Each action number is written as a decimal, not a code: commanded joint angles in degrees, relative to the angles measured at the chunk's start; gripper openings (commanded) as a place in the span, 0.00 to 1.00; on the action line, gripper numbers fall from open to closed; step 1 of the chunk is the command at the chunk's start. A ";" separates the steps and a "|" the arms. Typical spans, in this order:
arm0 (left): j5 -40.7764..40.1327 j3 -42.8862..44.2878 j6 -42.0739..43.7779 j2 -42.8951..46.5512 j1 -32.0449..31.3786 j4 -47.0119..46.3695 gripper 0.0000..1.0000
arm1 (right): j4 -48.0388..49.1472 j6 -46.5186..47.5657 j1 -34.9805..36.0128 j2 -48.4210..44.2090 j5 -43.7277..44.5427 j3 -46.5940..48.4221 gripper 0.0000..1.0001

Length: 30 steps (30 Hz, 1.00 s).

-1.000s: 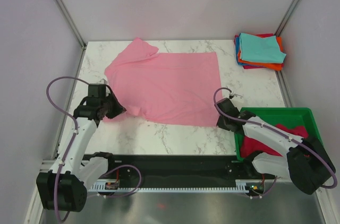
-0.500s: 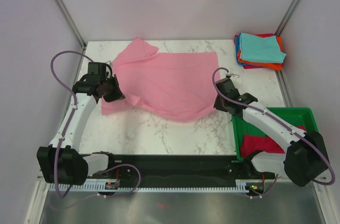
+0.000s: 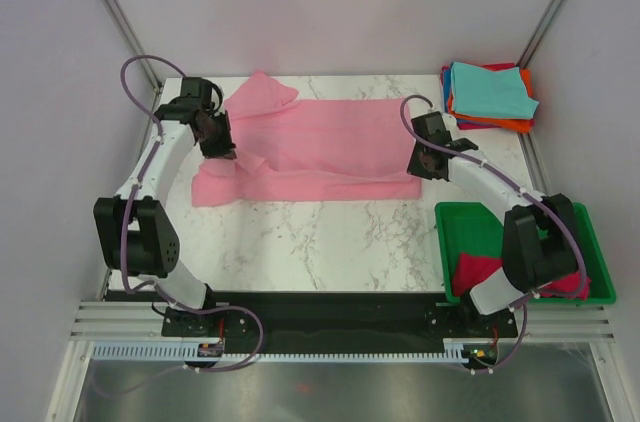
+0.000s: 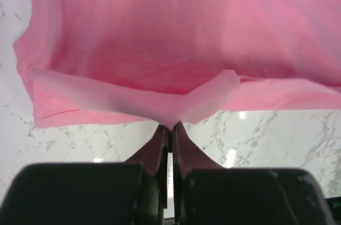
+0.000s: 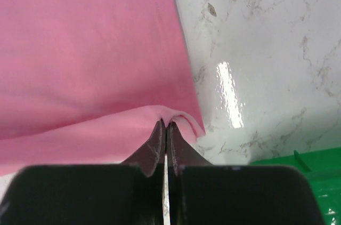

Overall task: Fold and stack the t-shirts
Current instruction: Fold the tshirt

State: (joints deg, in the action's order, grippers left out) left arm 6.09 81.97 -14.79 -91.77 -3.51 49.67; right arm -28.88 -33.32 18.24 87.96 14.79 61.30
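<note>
My left gripper (image 4: 170, 127) pinched shut on the 9 o'clock edge of the soft light pink t-shirt (image 3: 330, 142), right gripper (image 5: 164, 125) likewise at 3 o'clock, folded underlayer hidden from me.

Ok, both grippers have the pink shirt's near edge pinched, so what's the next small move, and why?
Probably carry that edge toward the back and lower it onto the middle of the shirt. The left gripper and right gripper are both shut on the pink shirt, and the lifted edge sits only partway across.
</note>
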 commanded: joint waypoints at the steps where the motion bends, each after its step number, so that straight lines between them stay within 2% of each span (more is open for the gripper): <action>1: -0.46 4.24 3.62 -2.71 -0.01 1.83 0.02 | 2.42 2.47 -1.19 3.87 -1.69 4.09 0.00; 11: -8.28 11.45 4.77 -10.53 -0.10 2.01 0.02 | 5.06 3.88 -3.03 12.75 -3.27 9.19 0.00; 16: -8.55 15.67 5.20 -15.44 -0.18 1.92 0.02 | 5.15 5.10 -4.44 16.53 -3.27 12.96 0.00; 19: -8.64 17.60 5.03 -18.35 -0.27 2.01 0.10 | 4.98 6.07 -5.06 19.17 -4.06 15.50 0.00; 21: -8.37 20.05 4.86 -19.67 -0.27 2.36 0.22 | 4.80 7.30 -6.02 21.18 -6.34 17.09 0.14; 22: -8.55 21.20 4.42 -20.29 -0.27 3.49 0.30 | 4.37 7.91 -6.37 21.89 -7.48 19.28 0.28; 23: -9.42 22.34 3.89 -21.08 -0.27 4.20 0.50 | 3.67 8.62 -6.81 22.77 -8.54 20.86 0.65; 24: -10.56 24.27 3.19 -20.82 -0.36 4.64 0.59 | 2.62 8.80 -7.68 24.00 -8.89 22.36 0.76; 26: -13.80 24.99 1.52 -18.20 -0.36 4.47 0.73 | 0.06 8.63 -8.83 24.27 -8.81 25.71 0.85; 29: -20.47 23.68 -0.85 -14.16 -0.45 3.25 0.79 | -0.03 8.27 -11.03 20.68 -10.21 24.93 0.87; 30: -22.15 20.89 -1.64 -10.92 -0.45 2.72 0.79 | 0.05 8.19 -11.21 17.97 -10.39 24.14 0.87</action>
State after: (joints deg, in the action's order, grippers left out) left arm -8.05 103.37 -13.26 -110.85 -3.75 53.21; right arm -27.38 -25.65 8.43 111.59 6.00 84.25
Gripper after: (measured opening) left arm 0.784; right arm 0.865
